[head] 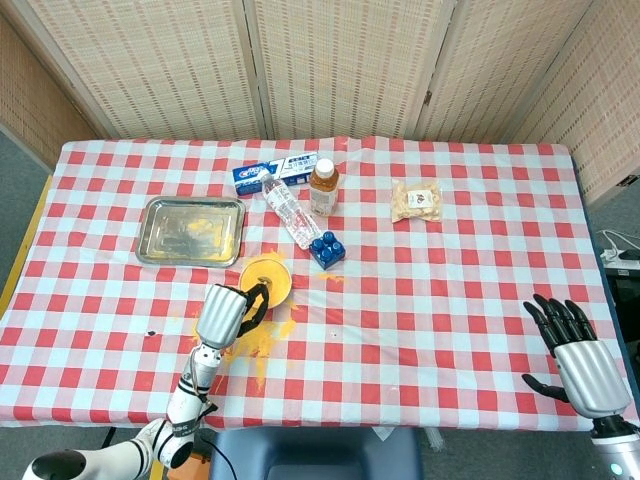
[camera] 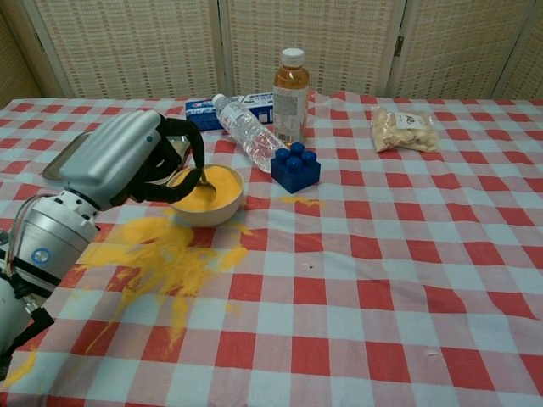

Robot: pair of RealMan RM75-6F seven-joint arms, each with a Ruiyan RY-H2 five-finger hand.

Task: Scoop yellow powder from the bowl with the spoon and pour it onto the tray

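Left of centre: round bowl (camera: 206, 197) heaped with yellow powder (camera: 216, 184).
Left hand (camera: 127, 158) curled around thin spoon (camera: 200, 174), tip in powder. Shiny metal tray (head: 191, 230) upper left, dusted yellow. Right hand (head: 578, 358) lower right, spread, holding nothing.

Table (head: 480, 290) covered by red-and-white checked cloth. Behind it, folding screen (head: 340, 65) of woven beige panels in pale wooden frames, spanning whole back. Grey floor (head: 20, 185) at left; white power strip (head: 622, 256) at right edge. Light even, soft shadows.
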